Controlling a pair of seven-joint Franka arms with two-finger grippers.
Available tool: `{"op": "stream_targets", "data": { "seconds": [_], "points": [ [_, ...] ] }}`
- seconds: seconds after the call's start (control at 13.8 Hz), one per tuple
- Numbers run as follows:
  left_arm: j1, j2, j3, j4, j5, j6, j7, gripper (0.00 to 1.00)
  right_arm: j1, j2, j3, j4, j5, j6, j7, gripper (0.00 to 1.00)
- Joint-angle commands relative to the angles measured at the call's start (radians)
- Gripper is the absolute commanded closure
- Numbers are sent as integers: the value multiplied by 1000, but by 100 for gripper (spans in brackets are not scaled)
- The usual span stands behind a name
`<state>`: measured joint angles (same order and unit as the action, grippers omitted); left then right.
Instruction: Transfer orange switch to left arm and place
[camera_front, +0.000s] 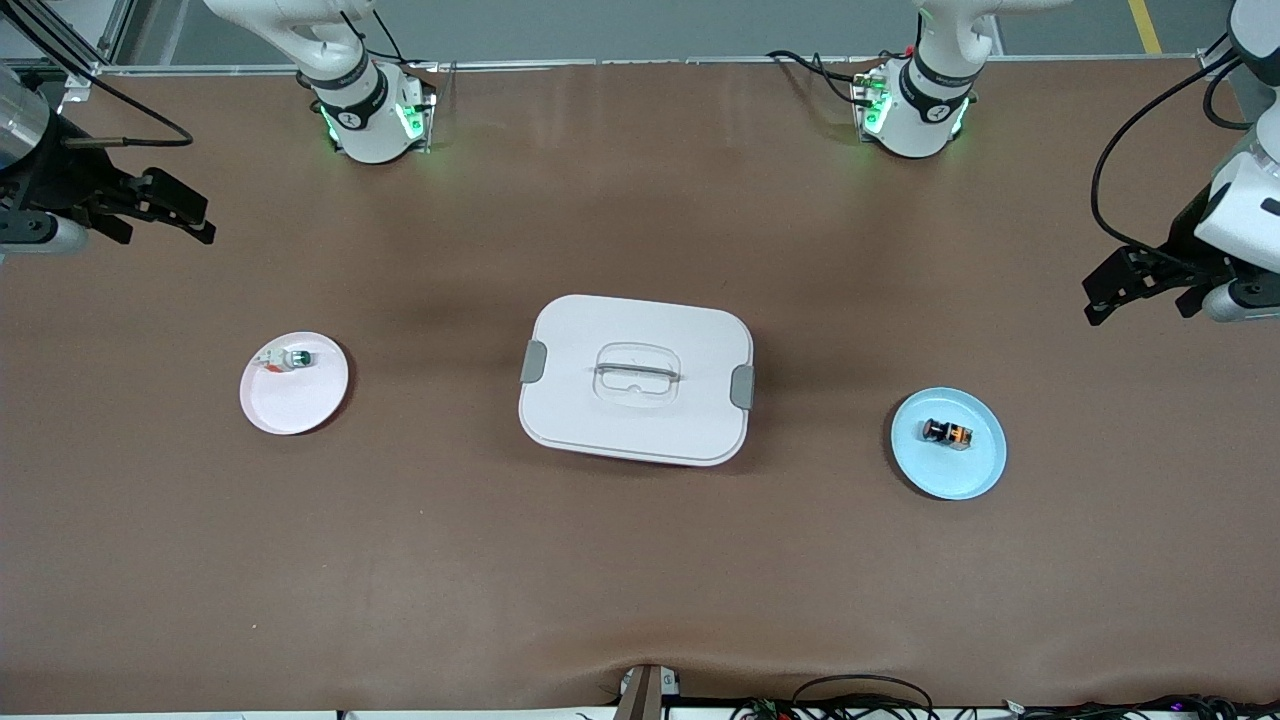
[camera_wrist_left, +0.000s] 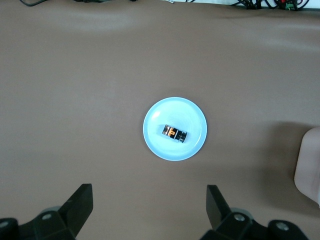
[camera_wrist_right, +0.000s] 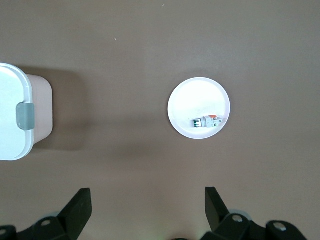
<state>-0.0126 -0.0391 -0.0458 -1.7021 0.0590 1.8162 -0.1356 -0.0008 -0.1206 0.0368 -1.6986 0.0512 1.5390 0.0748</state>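
Observation:
The orange switch (camera_front: 947, 433) (camera_wrist_left: 174, 133), a tiny black block with an amber part, lies on a small blue plate (camera_front: 975, 475) (camera_wrist_left: 175, 107) toward the left arm's end of the table. The white lidded box (camera_front: 636, 379) stands in the middle of the table, between the two plates. My left gripper (camera_front: 1140, 305) (camera_wrist_left: 149, 200) hangs open and empty in the air above the table near the blue plate. My right gripper (camera_front: 165, 235) (camera_wrist_right: 148, 200) hangs open and empty over the right arm's end of the table.
A small pink plate (camera_front: 300, 405) (camera_wrist_right: 197, 95) toward the right arm's end carries a white-and-green switch (camera_front: 285, 360) (camera_wrist_right: 206, 121). The box (camera_wrist_right: 12, 115) has grey side latches (camera_front: 533, 361); its corner (camera_wrist_left: 309, 165) shows in the left wrist view. Cables (camera_front: 860, 700) run along the table edge nearest the front camera.

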Motion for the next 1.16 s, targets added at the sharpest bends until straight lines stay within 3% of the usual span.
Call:
{"op": "stream_targets", "data": {
  "seconds": [0.0,1.09],
  "points": [
    [-4,-4,7,65,-19,-96,25,0,-11,-11,6,-7,-4,4,-3,0],
    [-4,10,7,105,-39,-146,70,0,-14,-11,5,-7,-2,4,-3,0]
  ]
}}
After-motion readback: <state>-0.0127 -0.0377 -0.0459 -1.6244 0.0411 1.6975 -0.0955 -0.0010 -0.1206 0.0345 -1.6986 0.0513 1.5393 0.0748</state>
